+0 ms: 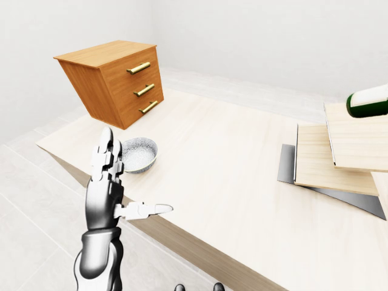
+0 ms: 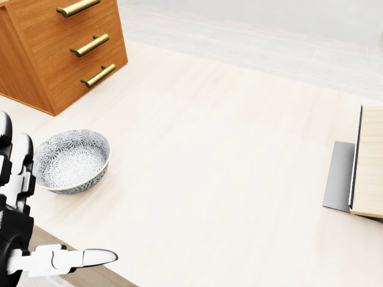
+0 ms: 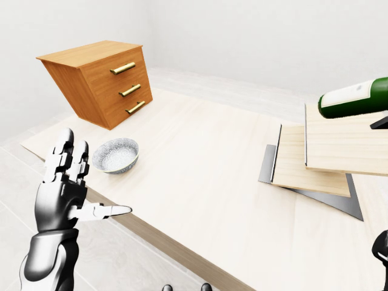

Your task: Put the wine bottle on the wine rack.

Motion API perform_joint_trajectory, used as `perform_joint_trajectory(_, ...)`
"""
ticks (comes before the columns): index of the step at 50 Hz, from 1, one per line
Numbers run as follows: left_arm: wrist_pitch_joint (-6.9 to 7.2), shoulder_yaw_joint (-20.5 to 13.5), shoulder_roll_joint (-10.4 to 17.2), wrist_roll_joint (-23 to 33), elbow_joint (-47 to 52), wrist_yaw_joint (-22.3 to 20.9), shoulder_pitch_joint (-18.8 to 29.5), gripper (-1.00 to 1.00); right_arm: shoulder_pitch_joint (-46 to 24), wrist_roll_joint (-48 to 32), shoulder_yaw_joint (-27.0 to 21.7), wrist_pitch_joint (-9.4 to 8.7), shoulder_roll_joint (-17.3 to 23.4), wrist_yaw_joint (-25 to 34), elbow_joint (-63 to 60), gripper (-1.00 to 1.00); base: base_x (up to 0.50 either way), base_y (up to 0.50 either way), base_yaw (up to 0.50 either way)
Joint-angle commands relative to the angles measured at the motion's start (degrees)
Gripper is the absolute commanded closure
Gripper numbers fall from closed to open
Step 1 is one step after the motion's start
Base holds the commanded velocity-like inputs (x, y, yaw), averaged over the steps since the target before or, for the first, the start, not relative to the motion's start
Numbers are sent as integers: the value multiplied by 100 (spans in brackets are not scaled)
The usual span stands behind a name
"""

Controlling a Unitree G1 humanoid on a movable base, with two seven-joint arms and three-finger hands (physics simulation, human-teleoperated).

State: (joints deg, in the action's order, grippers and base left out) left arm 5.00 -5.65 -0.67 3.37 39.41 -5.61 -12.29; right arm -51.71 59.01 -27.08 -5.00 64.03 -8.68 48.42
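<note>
Open flat and holding nothing, my left hand (image 3: pixel 63 185) stands upright at the table (image 3: pixel 206 176) edge, thumb pointing right. Just above it sits the patterned bowl (image 3: pixel 115 154). Far to its right, the wine bottle (image 3: pixel 357 97) lies over stepped wooden boards (image 3: pixel 327 154).

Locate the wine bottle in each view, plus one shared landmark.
Left-eye view: wine bottle at the right edge, upper half, cut off, above the wooden boards.
Right-eye view: upper right, lying tilted above the same boards.
Head view: not in it.
Shared landmark: patterned bowl, below the wooden drawer chest.
</note>
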Motion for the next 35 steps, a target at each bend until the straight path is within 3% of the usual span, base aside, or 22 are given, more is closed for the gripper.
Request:
perform_joint_trajectory(1,0,10,5,8,2,9,5,-100,421,570,-188,0,122,-65,-230,100,0,0,0)
perform_joint_trajectory(35,0,-8,5,-8,-18,5,-11,-100,571,369,79,0,-190,399,360,100,0,0,0)
